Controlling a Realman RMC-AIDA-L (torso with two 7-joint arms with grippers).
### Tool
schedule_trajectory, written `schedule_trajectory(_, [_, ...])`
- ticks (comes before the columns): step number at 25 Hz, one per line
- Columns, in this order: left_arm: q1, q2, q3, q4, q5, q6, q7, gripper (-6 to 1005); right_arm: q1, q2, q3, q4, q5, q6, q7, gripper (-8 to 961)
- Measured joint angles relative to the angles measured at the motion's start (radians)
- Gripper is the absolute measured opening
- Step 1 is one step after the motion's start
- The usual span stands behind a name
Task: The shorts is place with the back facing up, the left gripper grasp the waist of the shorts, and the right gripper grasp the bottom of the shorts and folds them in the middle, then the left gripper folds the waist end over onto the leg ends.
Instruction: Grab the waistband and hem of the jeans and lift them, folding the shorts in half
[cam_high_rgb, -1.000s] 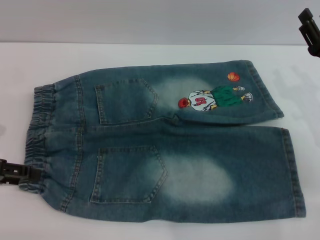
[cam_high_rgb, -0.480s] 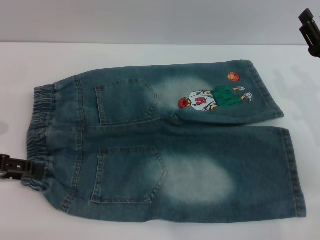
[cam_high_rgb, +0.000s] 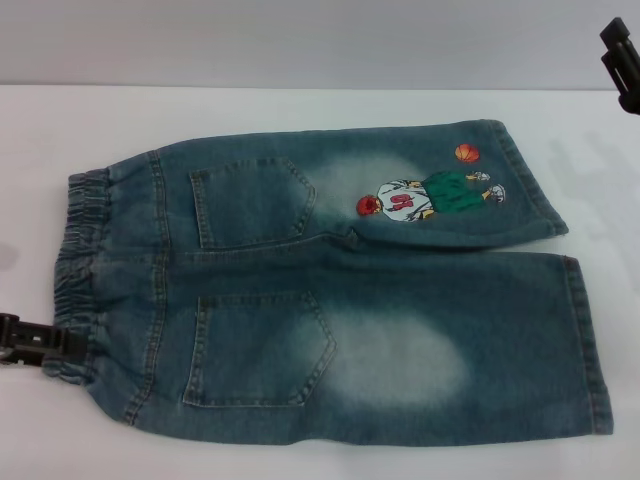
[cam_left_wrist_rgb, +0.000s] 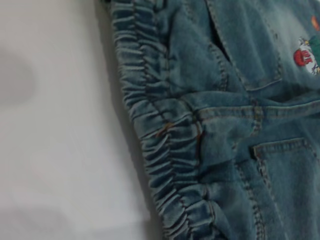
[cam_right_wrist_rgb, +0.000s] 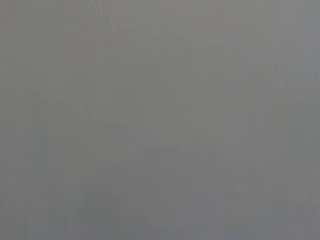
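Note:
The faded blue-green denim shorts (cam_high_rgb: 330, 290) lie flat with both back pockets facing up. The ruffled waist (cam_high_rgb: 75, 260) is at the left, and the bottom hems (cam_high_rgb: 590, 340) are at the right. The far leg carries the embroidered basketball player (cam_high_rgb: 430, 195). My left gripper (cam_high_rgb: 60, 345) reaches in from the left edge and meets the near corner of the waist. The left wrist view looks down on the gathered waist (cam_left_wrist_rgb: 155, 130) and the pocket seams, with no part of the gripper in it. My right gripper (cam_high_rgb: 622, 60) hangs at the far right, above and away from the cloth.
The shorts lie on a white table (cam_high_rgb: 300, 110) with a grey wall behind its far edge. Bare white surface runs along the left of the waist (cam_left_wrist_rgb: 60, 125). The right wrist view shows only plain grey.
The left gripper has shifted by a small amount at the near corner of the waist, and the ruffles there have moved a little. The right gripper and the shorts lie as before.

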Motion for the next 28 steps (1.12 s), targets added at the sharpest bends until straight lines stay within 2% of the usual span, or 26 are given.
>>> schedule_trajectory(12, [0.003, 0.003, -0.004, 0.005, 0.035, 0.002, -0.017, 805, 0.005, -0.001, -0.001, 0.000, 0.000, 0.005, 0.000, 568])
schedule_trajectory(28, [-0.033, 0.014, -0.011, 0.010, 0.037, 0.009, -0.044, 803, 0.003, -0.002, -0.002, -0.001, 0.000, 0.013, 0.000, 567])
